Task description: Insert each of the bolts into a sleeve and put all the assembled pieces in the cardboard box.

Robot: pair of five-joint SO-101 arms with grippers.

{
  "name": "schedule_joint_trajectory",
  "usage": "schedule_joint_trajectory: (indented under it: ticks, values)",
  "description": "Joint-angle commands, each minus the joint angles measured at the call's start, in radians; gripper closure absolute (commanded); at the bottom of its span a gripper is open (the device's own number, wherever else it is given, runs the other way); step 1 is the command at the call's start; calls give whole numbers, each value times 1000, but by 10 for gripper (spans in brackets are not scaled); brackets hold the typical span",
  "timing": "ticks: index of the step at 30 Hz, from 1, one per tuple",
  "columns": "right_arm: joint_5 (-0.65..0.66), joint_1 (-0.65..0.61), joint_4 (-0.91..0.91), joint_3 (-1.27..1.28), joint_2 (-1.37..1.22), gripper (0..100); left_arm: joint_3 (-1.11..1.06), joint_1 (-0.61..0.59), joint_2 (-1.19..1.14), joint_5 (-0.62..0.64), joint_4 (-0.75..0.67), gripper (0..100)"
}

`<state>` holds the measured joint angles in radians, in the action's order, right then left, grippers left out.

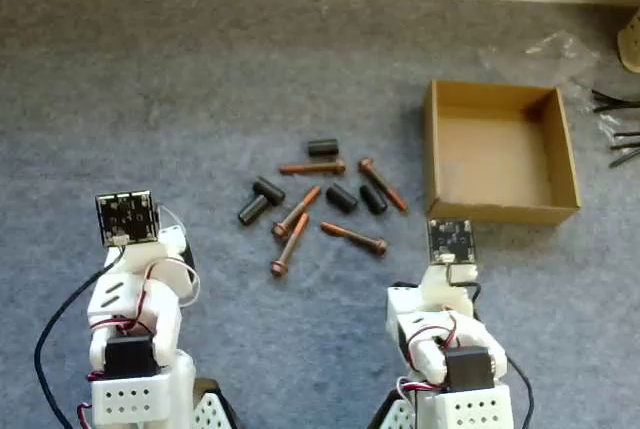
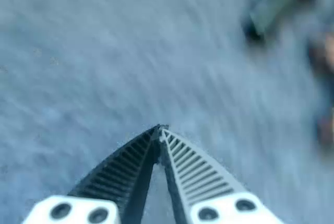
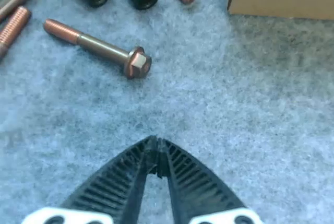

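Bolts [image 1: 353, 237], sleeves [image 1: 341, 198] scattered on carpet [image 1: 150, 99] beside cardboard box [image 1: 500, 212] — left end effector [image 2: 159, 130], right end effector [image 3: 155, 140] both closed.

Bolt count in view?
5 bolts, loose on the carpet: one farthest back, one by the cardboard box, two side by side mid-pile, one nearest the right gripper.

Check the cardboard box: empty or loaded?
Empty: the cardboard box shows a bare floor in the high view; bolts and sleeves lie loose on the carpet beside it.

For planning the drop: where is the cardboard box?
High view: the cardboard box stands at the right, beside the bolts and sleeves.
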<state>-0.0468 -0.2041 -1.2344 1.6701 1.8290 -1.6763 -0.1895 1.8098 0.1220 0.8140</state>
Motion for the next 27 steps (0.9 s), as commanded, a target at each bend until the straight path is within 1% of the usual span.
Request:
schedule_joint_trajectory:
  ticks: [1, 5, 10, 15, 20, 23, 24, 27]
  values:
    - [-11, -8, 16, 113, 7, 992, -19, -8, 8, 6, 308, 991]
    - [-11, -8, 16, 113, 7, 992, -19, -7, 8, 6, 414, 990]
    - [-11, -8, 18, 113, 7, 992, -19, 5, 8, 6, 506, 989]
    - [-11, -7, 18, 113, 7, 992, -19, 31, 8, 6, 506, 990]
    - [-11, -7, 19, 113, 7, 992, -19, 154, 10, 5, 505, 990]
    - [-9, -7, 21, 111, 7, 992, -19, 154, 10, 3, 503, 989]
    - [-9, -7, 22, 111, 7, 992, -19, 157, 12, -14, 488, 989]
    - [-9, 7, 56, 110, 7, 992, -19, 156, 12, -118, 361, 989]
